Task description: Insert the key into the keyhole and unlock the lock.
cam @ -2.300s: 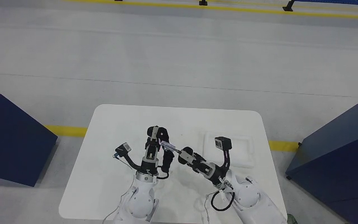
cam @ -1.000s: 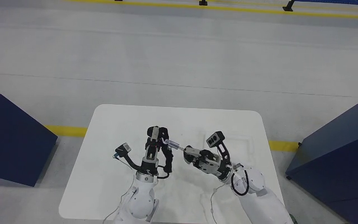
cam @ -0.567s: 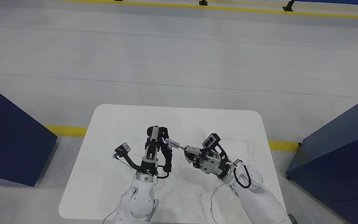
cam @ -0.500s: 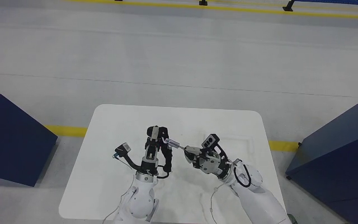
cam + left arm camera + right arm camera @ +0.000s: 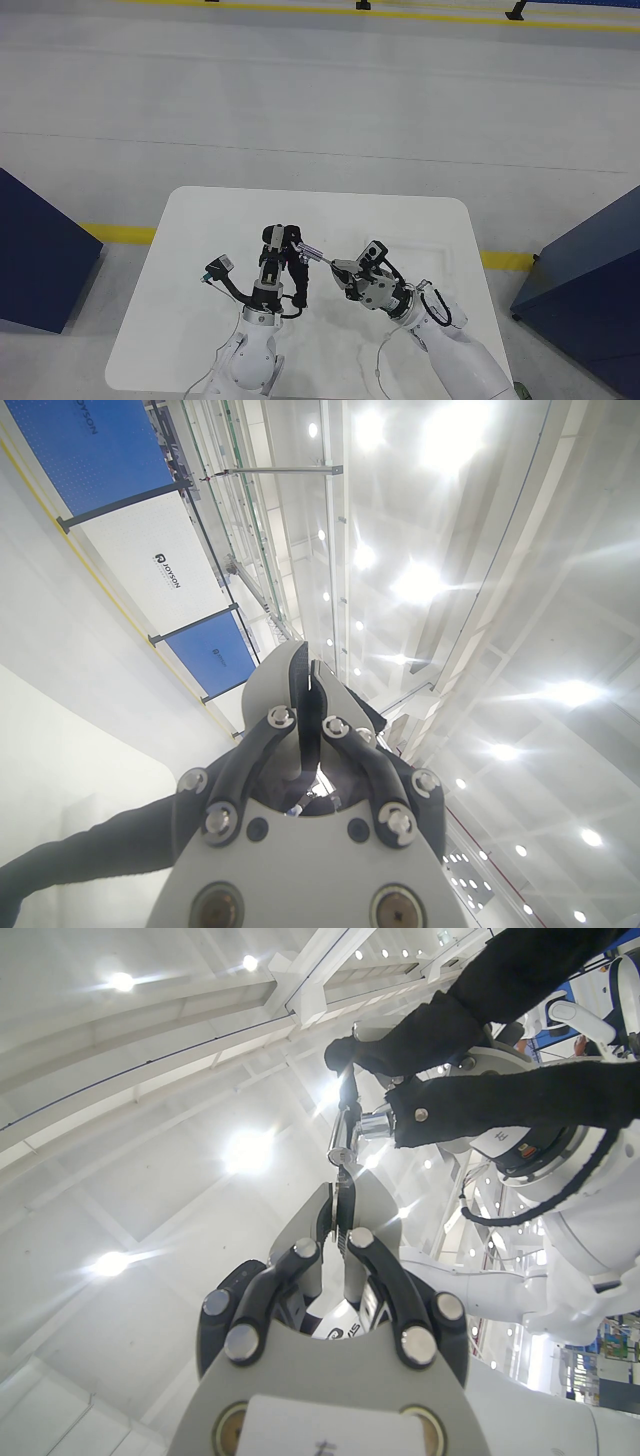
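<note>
A chrome lock (image 5: 346, 1135) hangs above the white table (image 5: 200, 230), held by the left gripper (image 5: 290, 245), whose black-sleeved fingers (image 5: 440, 1113) are shut on it. In the left wrist view that gripper (image 5: 306, 672) has its pads pressed together, and the lock is hidden there. My right gripper (image 5: 340, 1200) is shut on a small metal key (image 5: 343, 1185). The key's tip points at the lock's round end and touches or nearly touches it. From above, the right gripper (image 5: 338, 266) sits just right of the lock (image 5: 308, 252), mid-table.
A shallow white tray (image 5: 445, 262) lies at the table's right side, behind the right arm. Dark blue panels stand off the table at the left (image 5: 30, 260) and the right (image 5: 590, 280). The near table edge lies below both arms.
The right wrist has rolled, swinging its camera left, and the gripper has turned the key at the lock's end. The left arm has held the lock still.
</note>
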